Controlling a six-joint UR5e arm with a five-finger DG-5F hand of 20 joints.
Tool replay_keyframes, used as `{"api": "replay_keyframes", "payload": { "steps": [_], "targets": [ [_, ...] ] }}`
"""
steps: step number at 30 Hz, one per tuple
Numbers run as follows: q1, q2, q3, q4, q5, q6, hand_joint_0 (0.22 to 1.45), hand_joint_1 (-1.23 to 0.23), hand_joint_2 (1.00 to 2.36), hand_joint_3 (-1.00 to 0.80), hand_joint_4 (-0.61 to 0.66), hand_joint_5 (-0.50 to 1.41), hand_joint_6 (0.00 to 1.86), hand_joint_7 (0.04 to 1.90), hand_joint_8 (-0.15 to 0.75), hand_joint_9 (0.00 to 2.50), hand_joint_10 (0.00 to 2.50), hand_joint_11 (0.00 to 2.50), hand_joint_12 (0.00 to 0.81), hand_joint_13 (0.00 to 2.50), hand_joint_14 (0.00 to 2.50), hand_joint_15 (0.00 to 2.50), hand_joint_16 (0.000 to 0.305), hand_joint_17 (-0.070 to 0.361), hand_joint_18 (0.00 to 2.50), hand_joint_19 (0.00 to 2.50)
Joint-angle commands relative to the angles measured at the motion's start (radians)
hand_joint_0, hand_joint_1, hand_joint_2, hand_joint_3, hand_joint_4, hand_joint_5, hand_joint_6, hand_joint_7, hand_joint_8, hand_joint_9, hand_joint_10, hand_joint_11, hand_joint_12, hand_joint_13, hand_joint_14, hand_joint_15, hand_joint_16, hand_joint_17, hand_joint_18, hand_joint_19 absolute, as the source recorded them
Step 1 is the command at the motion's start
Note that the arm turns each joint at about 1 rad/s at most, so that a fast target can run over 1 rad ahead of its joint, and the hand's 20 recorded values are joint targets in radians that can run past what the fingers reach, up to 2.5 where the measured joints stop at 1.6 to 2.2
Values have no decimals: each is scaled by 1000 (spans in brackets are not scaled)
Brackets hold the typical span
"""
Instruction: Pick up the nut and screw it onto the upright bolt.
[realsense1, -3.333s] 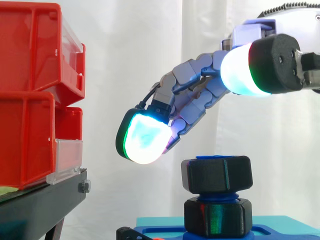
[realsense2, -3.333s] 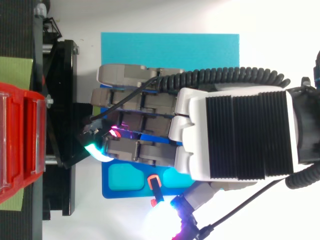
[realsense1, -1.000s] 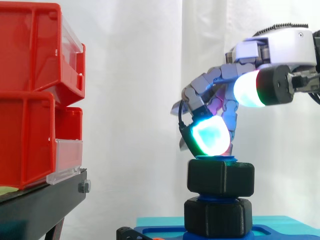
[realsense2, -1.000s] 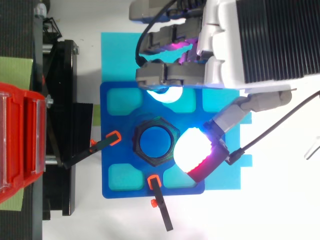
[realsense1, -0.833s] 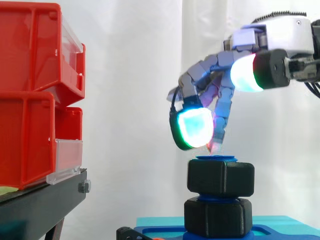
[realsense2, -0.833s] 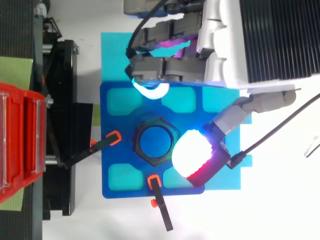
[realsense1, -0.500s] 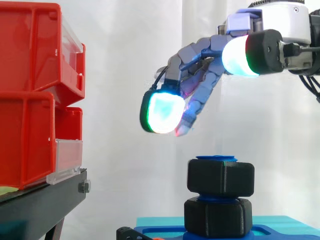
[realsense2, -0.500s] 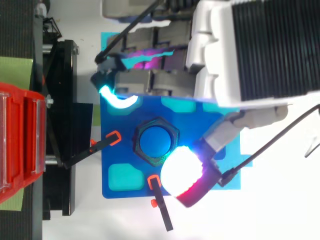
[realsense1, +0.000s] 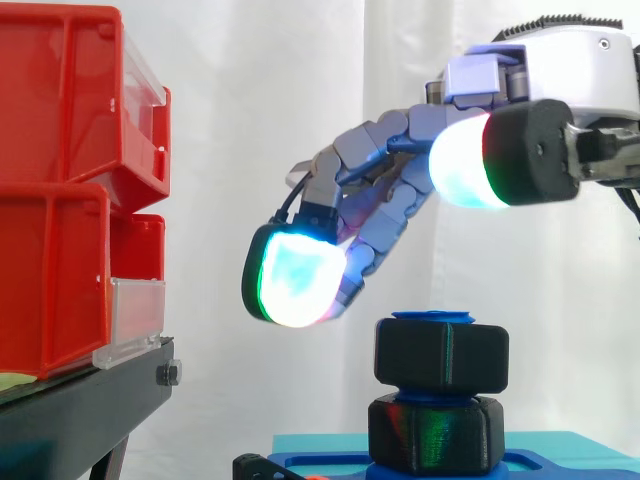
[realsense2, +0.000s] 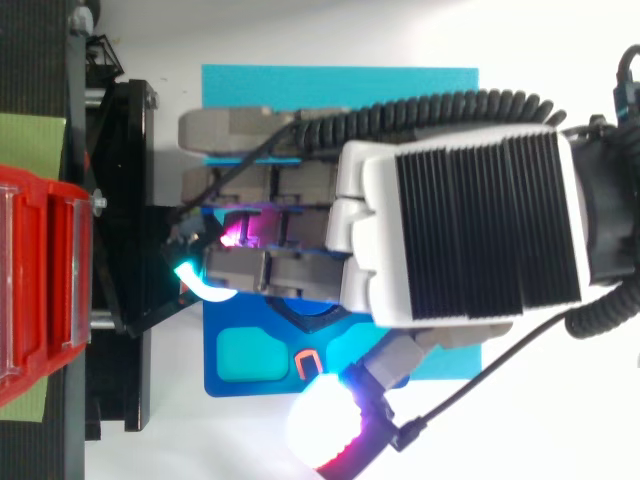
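The robot's hand (realsense1: 385, 215) hovers with its fingers stretched out loosely and holding nothing. One glowing white-green fingertip (realsense1: 293, 281) hangs up and to the left of the black hexagonal plastic nut (realsense1: 441, 353), apart from it. The nut sits on the upright blue plastic bolt (realsense1: 432, 317), whose tip shows at the nut's top, just above a second black hexagonal collar (realsense1: 436, 432) on the dark blue fixture plate (realsense2: 225, 388). Stacked red plastic bins (realsense1: 60, 200) stand on a black stand (realsense1: 85, 410) at the left.

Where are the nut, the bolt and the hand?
nut (realsense1: 441, 355): side view, front face of the upper black hex.
bolt (realsense1: 432, 316): side view, blue top end above the nut.
hand (realsense2: 470, 230): top view, ribbed back of the hand.
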Motion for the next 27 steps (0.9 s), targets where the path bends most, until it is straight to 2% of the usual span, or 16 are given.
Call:
{"api": "replay_keyframes", "payload": {
  "steps": [1, 5, 15, 27],
  "targets": [
    [15, 0, -13, -4, 17, 0, 492, -123, 1000, -500, 239, -91, 503, 837, 260, 766, 0, 0, 278, 428, 0, 0, 25, 55, 0, 0],
    [19, 0, -36, 7, 22, 5, 495, -125, 1000, -500, 254, -84, 504, 876, 261, 763, 0, 0, 278, 427, 0, 0, 25, 55, 0, 0],
    [22, 1, -36, 14, 22, 11, 504, -156, 1000, -500, 278, -71, 504, 944, 268, 770, 0, 0, 257, 436, 0, 0, 20, 46, 0, 0],
    [7, 1, -36, 11, 17, 22, 507, -176, 1000, -500, 254, -58, 504, 1132, 272, 772, 0, 0, 250, 445, 0, 0, 20, 44, 0, 0]
  ]
}}
